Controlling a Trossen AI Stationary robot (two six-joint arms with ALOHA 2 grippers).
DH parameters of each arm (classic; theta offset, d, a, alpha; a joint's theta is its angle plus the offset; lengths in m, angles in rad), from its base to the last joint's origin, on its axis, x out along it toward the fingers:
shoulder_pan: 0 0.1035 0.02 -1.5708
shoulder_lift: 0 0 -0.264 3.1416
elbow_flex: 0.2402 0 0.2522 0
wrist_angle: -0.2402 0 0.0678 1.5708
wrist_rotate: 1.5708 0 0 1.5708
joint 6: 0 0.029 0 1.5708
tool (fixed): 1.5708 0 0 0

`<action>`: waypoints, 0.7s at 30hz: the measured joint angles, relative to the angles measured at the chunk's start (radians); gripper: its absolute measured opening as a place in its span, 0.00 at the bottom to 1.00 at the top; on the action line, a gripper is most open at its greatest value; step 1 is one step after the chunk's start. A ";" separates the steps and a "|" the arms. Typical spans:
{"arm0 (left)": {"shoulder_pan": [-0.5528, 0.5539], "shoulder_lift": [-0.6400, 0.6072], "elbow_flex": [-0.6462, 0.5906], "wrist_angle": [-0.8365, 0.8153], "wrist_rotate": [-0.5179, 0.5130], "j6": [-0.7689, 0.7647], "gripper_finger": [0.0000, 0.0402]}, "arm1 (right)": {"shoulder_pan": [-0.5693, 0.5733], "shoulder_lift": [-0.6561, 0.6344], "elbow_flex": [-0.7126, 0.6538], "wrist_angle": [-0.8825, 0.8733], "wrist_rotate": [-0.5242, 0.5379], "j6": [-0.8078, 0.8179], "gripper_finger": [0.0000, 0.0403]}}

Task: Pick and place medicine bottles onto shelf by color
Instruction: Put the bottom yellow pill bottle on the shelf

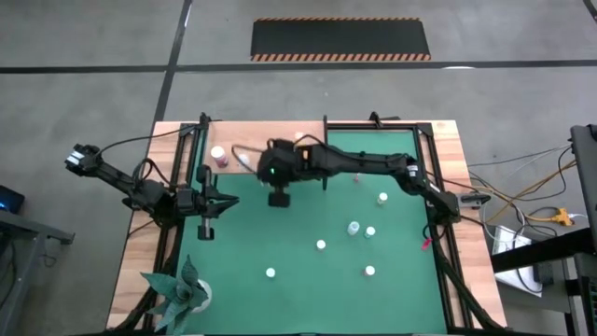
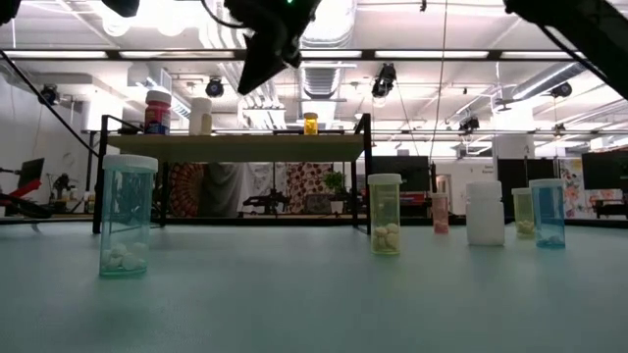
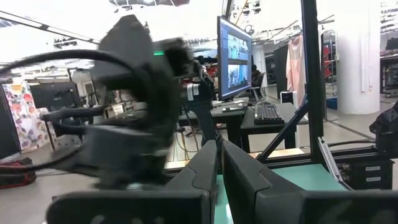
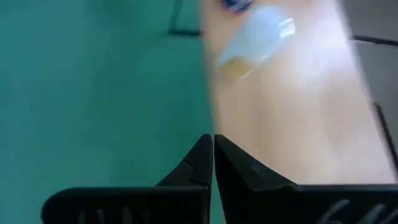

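Green mat (image 1: 308,233) on wooden bench (image 1: 140,252), scattered medicine bottles (image 1: 354,228), shelf (image 2: 231,147) (workshop room behind), right end effector (image 4: 213,146) clenched empty, left end effector (image 3: 219,155) clenched

— From overhead we are looking straight down on the green rubbery table mat (image 1: 280,243); from table height, level across it.
— Both are sharing the light-wood shelf on thin black posts (image 2: 231,147); wrist cameras are sitting close.

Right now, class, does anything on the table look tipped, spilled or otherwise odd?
Nothing stands out. The bottles on the mat that the low view shows, such as the blue one and the yellowish one, stand upright and capped, as do those on the shelf. Both grippers, left and right, are shut and empty.
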 joint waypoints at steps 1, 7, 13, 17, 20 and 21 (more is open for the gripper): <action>0.000 0.001 0.000 0.000 0.000 0.000 0.02 | 0.018 -0.006 0.000 -0.032 0.000 0.006 0.02; 0.000 0.024 0.000 0.001 0.000 -0.002 0.02 | 0.143 -0.047 0.000 -0.231 -0.001 0.098 0.02; 0.001 0.080 0.002 0.044 0.000 -0.003 0.02 | 0.292 -0.054 0.000 -0.398 -0.002 0.226 0.02; 0.001 0.142 0.002 0.140 0.004 -0.003 0.02 | 0.379 -0.070 -0.002 -0.439 -0.001 0.274 0.02; 0.001 0.203 0.002 0.213 0.036 -0.003 0.02 | 0.438 -0.080 -0.014 -0.444 0.036 0.296 0.02; 0.001 0.223 0.002 0.234 0.057 -0.003 0.02 | 0.458 -0.085 -0.020 -0.443 0.064 0.307 0.02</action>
